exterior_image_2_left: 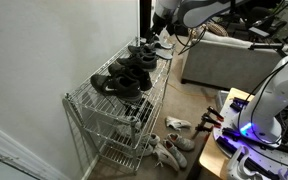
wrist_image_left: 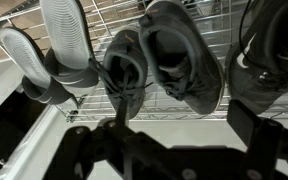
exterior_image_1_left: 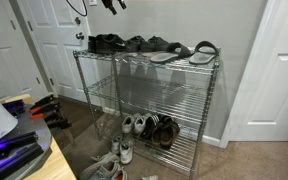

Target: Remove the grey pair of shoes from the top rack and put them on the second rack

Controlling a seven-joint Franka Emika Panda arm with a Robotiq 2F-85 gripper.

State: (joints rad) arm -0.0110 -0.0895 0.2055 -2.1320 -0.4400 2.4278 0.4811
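Note:
The grey pair of shoes sits on the top shelf of the wire rack, between a black pair and grey sandals. It also shows in an exterior view. In the wrist view the grey shoes lie side by side on the wire, openings facing the camera. My gripper is open and empty, held well above the shelf and in front of the grey pair. It shows at the top edge of an exterior view and near the rack's far end.
The second shelf holds nothing I can see. More shoes stand on the bottom shelf and lie on the floor. A desk with lit equipment is close by. A wall is behind the rack, with doors on either side.

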